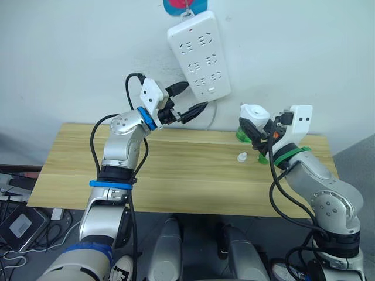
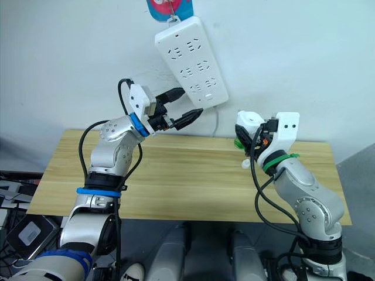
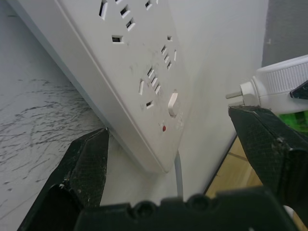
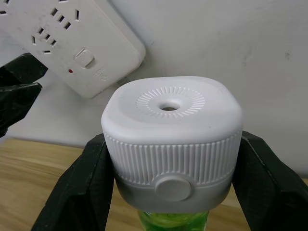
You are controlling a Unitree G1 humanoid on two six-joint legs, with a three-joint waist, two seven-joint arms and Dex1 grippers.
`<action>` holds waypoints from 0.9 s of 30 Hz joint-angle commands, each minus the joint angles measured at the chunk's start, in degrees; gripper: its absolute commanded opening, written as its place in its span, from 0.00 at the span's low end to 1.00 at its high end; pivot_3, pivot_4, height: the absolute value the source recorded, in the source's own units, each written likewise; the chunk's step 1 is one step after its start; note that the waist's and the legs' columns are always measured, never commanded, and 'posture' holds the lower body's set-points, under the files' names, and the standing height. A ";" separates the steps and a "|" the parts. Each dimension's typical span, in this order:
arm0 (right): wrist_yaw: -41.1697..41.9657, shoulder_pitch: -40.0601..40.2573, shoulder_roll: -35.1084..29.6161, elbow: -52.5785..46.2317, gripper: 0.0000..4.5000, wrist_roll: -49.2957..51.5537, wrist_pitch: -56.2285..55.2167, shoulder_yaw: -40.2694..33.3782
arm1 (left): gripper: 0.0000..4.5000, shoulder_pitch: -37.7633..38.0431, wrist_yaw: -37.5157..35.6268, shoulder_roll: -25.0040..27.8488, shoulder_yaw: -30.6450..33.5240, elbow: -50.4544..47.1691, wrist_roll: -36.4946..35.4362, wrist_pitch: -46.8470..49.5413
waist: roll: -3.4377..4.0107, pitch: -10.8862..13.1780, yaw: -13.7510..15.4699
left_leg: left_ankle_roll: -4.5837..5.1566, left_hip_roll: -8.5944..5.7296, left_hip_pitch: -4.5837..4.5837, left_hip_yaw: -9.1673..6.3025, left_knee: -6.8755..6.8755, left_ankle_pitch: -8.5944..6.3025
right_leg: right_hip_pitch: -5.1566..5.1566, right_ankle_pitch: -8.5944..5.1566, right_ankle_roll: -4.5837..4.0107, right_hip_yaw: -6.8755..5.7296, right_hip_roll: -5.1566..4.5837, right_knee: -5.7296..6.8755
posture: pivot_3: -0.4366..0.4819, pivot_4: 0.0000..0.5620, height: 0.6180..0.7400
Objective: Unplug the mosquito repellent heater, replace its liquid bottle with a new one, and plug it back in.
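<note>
Up above the far edge of the wooden table (image 1: 176, 175), the right gripper (image 1: 258, 137) is clamped on the mosquito repellent heater (image 1: 254, 112), its two black fingers (image 4: 82, 183) pressed against opposite ribbed sides of the white housing. The heater is held upright in the air, off the tabletop, with its round vent hole facing up and a round button on the side toward the wrist camera. A green liquid bottle (image 4: 173, 220) is seen directly beneath the housing. In the left wrist view two metal prongs stick out from the heater toward the wall, clear of any socket.

A white power strip (image 1: 198, 55) hangs tilted on the wall under a blue and pink hook (image 1: 184, 6), its cable dropping behind the table. The left gripper (image 1: 190, 99) is raised just beside the strip's lower end with its fingers spread apart and nothing between them. Another green item (image 1: 241, 137) stands on the table behind the right gripper, and a small white cap (image 1: 241, 156) sits on the wood nearby.
</note>
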 commanded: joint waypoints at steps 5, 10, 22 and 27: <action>0.05 0.22 0.43 -4.41 0.66 0.76 0.37 -1.59 | 1.00 -7.24 -6.08 -1.00 1.40 5.81 -3.01 0.68 | 0.00 0.00 -0.08 | 0.01 -0.01 -0.07 -0.06 0.03 0.01 | -0.01 -0.01 0.01 -0.07 0.00 -0.02 | 0.69 0.54 1.00; 0.17 0.01 0.25 -5.76 0.66 1.94 1.25 -1.96 | 1.00 -7.76 -10.30 -0.44 1.52 4.23 -5.37 4.93 | 0.00 0.00 -0.10 | 0.01 -0.01 -0.12 -0.17 -0.01 0.01 | -0.04 0.07 -0.13 -0.20 -0.01 -0.01 | 0.68 0.54 1.00; -0.35 0.54 0.45 -7.17 0.66 3.90 2.29 -2.58 | 1.00 -10.98 -10.71 0.94 3.63 8.78 -6.08 7.41 | 0.00 0.00 -0.16 | -0.02 0.00 -0.16 -0.48 0.03 0.04 | 0.02 0.05 -0.13 -0.57 -0.04 0.01 | 0.68 0.52 1.00; -0.33 0.54 0.54 -7.19 0.66 3.82 2.26 -2.48 | 1.00 -12.69 -12.83 0.74 3.96 9.29 -7.04 8.27 | 0.00 0.00 -0.19 | -0.02 0.01 -0.18 -0.55 0.01 0.04 | 0.02 0.06 -0.18 -0.66 -0.04 0.02 | 0.68 0.51 1.00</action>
